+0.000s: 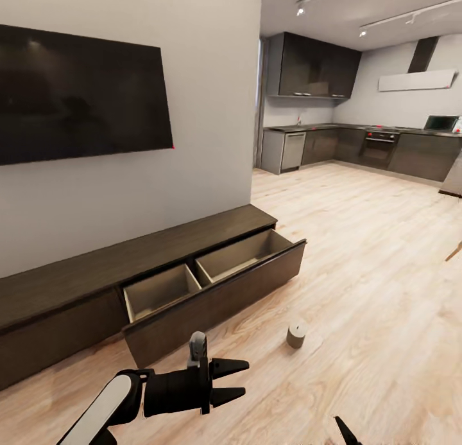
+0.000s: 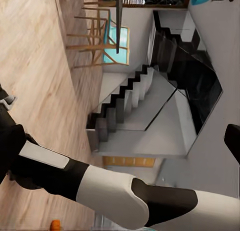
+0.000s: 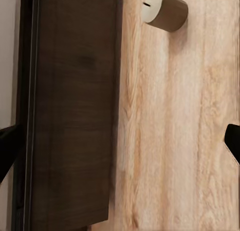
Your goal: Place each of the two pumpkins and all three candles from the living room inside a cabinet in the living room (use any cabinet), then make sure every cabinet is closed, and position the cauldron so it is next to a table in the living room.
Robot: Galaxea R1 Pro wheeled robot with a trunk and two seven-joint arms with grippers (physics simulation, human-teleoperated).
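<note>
A: Looking at the floor, I see one candle (image 1: 296, 334) standing alone on the wood, at about 2 o'clock from the left gripper (image 1: 236, 379) and well apart from it. It is just in front of the open drawer (image 1: 221, 268) of the cabinet (image 1: 96, 265).

B: Yes, the right wrist view shows the same candle (image 3: 165, 10) beside the dark drawer front (image 3: 75, 116), not touching it. How will it handle, do you think?

A: I judge it light and stiff, a short cylinder about as wide as tall. The wax side is probably a little slippery, and because it is stubby it can tip or roll if one finger pushes it first.

B: So where to take hold?

A: Around the middle of the round side, with the fingers on opposite sides, coming from above. Not at the top edge, because there it can slip out.

B: And the grippers?

A: The left one is empty, its fingers spread wide. Of the right gripper (image 3: 120, 141) I see only two dark fingertips (image 3: 232, 141) at opposite edges of its own view, far from each other, so it is wide too, with nothing between them.

B: The drawer has two pale compartments, and I see nothing in either.

A: Good, then the candle has a short way to go. The drawer must be shut afterwards.
</note>
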